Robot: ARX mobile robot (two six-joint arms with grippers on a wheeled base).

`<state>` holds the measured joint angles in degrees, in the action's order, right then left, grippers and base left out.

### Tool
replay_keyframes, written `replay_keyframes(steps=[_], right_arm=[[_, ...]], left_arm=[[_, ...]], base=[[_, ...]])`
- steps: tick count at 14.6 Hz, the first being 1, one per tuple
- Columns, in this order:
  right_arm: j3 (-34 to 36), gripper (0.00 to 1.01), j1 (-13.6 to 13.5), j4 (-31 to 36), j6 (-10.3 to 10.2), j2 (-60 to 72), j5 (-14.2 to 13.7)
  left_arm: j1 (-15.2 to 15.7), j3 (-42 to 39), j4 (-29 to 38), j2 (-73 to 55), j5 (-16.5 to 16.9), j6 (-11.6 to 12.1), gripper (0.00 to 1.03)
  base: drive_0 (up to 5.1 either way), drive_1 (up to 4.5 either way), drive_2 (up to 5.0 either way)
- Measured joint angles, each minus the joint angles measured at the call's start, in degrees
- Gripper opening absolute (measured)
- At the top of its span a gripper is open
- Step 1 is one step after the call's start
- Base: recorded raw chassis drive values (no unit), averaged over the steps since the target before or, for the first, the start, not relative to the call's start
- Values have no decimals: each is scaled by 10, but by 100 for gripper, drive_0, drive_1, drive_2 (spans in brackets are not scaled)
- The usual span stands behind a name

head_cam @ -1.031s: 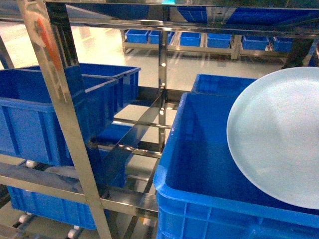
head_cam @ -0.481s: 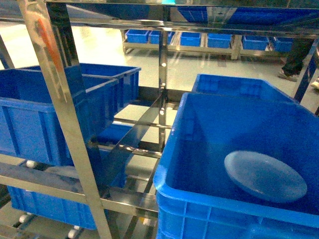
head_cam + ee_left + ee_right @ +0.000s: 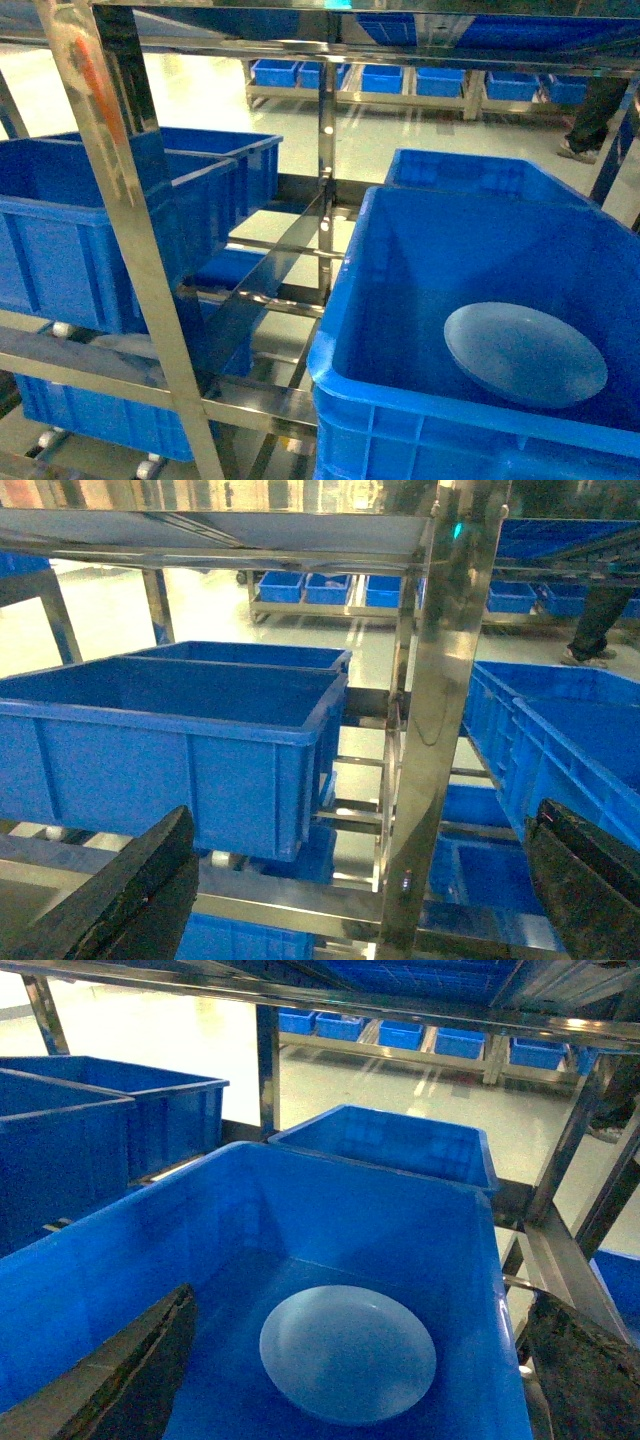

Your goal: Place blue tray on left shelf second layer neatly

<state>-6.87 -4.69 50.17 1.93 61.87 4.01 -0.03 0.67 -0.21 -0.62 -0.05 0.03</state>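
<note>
The pale blue tray point(image 3: 525, 352) lies flat on the floor of a deep blue crate point(image 3: 345, 330) on the right side of the rack, and nothing holds it. In the right wrist view the blue tray point(image 3: 347, 1352) sits below and between the spread fingers of my right gripper point(image 3: 362, 1360), which is open and above the crate. My left gripper point(image 3: 345, 900) is also open and empty, facing a steel upright point(image 3: 440, 730). The left shelf tier point(image 3: 100, 375) is a polished steel rail carrying blue crates. Neither gripper shows in the head view.
Two deep blue crates point(image 3: 90, 235) fill the left tier, and another point(image 3: 90, 415) sits below on rollers. A mirror-like upright point(image 3: 130, 240) and cross rails point(image 3: 270, 295) divide left from right. A second crate point(image 3: 385, 1145) stands behind the right one. A person's legs point(image 3: 590, 125) show far right.
Two seconds ago the tray was raised and tilted close to the camera at the right. It has since dropped into the right crate and settled flat, shifting slightly left.
</note>
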Motion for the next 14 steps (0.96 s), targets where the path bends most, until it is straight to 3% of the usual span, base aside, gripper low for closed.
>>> replay_keyframes(steps=[3,6,7,8,9,10,14], right_arm=[[39,98,7,-201,-4,-235,23],[54,98,13,-429,-2,-465,26],[58,98,9,-480,-1,-526,22],[57,98,9,-480,0,-539,22],[60,89,14,-515,-7,-574,-15],[60,75,50,-492,-10,-617,-40],[60,19,47,-505,-14,-616,-40]], left_arm=[[0,0,0,0,0,0,98],[0,0,0,0,0,0,98],[0,0,0,0,0,0,98],[0,0,0,0,0,0,98],[0,0,0,0,0,0,98],[0,0,0,0,0,0,98],[0,0,0,0,0,0,98]], base=[[0,0,0],[0,0,0],[0,0,0],[0,0,0],[0,0,0],[0,0,0],[0,0,0]])
